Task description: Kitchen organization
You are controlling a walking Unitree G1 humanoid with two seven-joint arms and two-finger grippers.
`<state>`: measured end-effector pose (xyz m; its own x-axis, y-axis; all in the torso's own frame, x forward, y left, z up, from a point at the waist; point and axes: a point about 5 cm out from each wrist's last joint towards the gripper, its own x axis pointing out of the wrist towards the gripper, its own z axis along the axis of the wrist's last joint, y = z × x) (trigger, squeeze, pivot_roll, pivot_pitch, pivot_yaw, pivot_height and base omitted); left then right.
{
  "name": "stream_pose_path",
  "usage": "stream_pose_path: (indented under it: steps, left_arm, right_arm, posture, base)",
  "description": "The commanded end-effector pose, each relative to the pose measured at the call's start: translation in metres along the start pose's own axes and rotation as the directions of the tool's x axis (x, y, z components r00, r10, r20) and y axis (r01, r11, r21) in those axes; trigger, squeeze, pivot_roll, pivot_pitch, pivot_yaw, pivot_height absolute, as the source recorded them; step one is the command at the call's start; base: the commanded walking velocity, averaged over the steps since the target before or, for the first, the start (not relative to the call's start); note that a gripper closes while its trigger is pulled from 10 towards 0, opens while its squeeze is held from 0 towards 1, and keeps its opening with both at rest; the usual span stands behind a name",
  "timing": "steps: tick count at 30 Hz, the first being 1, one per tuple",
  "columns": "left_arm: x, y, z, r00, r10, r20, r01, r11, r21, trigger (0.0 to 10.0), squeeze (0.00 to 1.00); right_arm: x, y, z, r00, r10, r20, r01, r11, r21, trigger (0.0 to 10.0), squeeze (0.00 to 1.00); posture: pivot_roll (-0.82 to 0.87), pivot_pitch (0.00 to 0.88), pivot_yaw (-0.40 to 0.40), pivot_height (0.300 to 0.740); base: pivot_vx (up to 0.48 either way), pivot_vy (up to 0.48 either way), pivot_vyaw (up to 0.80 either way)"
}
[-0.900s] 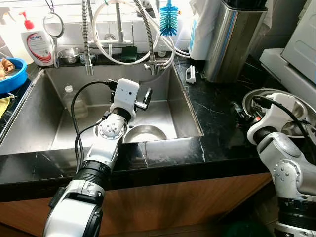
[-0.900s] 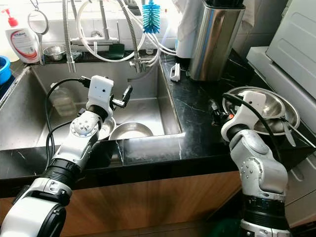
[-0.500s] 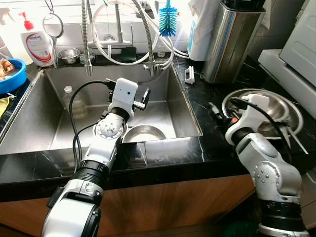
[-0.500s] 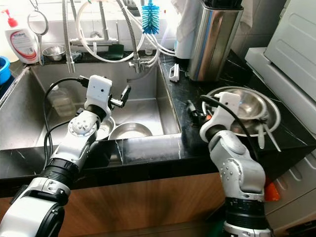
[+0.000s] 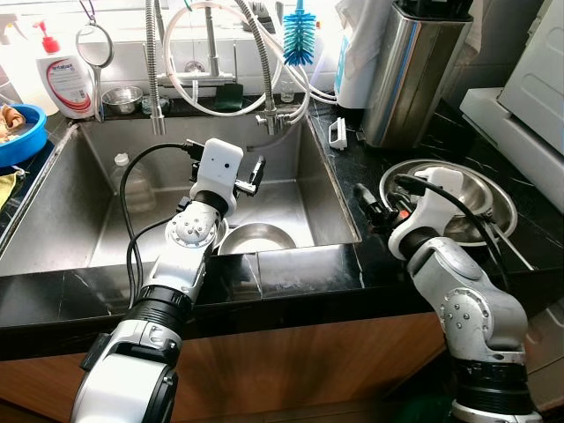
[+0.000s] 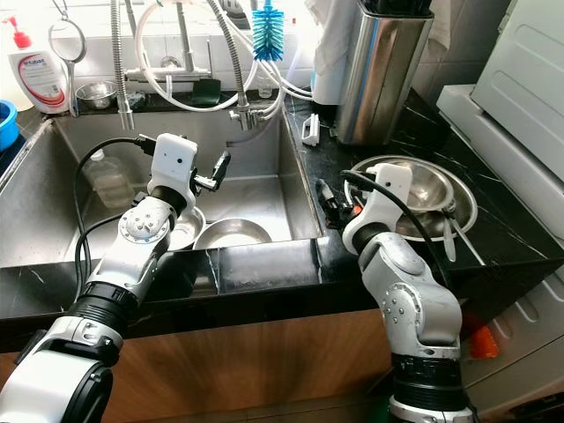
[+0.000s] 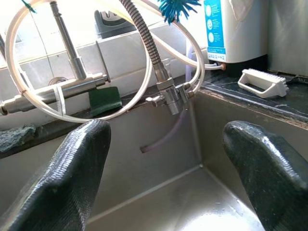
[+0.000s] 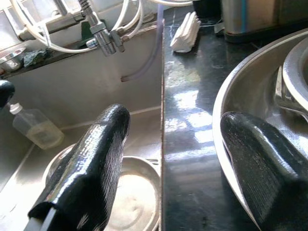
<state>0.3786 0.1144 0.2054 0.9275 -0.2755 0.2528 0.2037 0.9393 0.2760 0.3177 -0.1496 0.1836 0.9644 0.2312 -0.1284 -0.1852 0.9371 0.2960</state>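
The right gripper's (image 8: pixel 166 159) fingers were spread wide and empty; it had moved left together with the large steel basin (image 5: pixel 483 181), along the counter (image 5: pixel 388 251) toward the sink (image 5: pixel 62 211). The left gripper (image 7: pixel 168 178) stayed wide open, empty, above the steel bowl (image 5: pixel 257 238) in the sink.
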Motion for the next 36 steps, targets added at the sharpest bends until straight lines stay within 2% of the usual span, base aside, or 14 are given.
stream_pose_path:
  steps: [1, 24, 31, 36]
  left_arm:
    - [0.001, 0.0, 0.004, 1.0, -0.006, 0.01, 0.006, 1.0, 0.031, 10.0, 0.0]
    - [0.001, 0.0, 0.003, 1.0, -0.005, 0.004, 0.005, 0.999, 0.04, 10.0, 0.0]
    - [0.001, -0.001, 0.003, 1.0, -0.005, 0.005, 0.005, 0.999, 0.037, 10.0, 0.0]
    - [0.002, -0.001, 0.003, 1.0, -0.005, 0.007, 0.005, 0.999, 0.035, 10.0, 0.0]
  right_arm:
    - [0.001, 0.007, -0.001, 1.0, 0.019, -0.013, -0.019, 1.0, -0.001, 10.0, 0.0]
    - [0.002, 0.022, -0.004, 0.997, 0.077, -0.026, -0.077, 0.997, 0.0, 10.0, 0.0]
    - [0.002, 0.019, -0.002, 0.998, 0.059, -0.013, -0.059, 0.998, 0.001, 10.0, 0.0]
    - [0.002, 0.014, 0.008, 0.998, 0.024, 0.057, -0.023, 1.0, -0.003, 10.0, 0.0]
  posture:
    - [0.03, 0.026, -0.031, 0.74]
    - [0.03, 0.028, -0.035, 0.74]
    - [0.03, 0.026, -0.035, 0.74]
    - [0.03, 0.024, -0.034, 0.74]
  base:
    - [0.0, 0.0, 0.0]
    - [0.0, 0.0, 0.0]
    - [0.0, 0.0, 0.0]
    - [0.0, 0.0, 0.0]
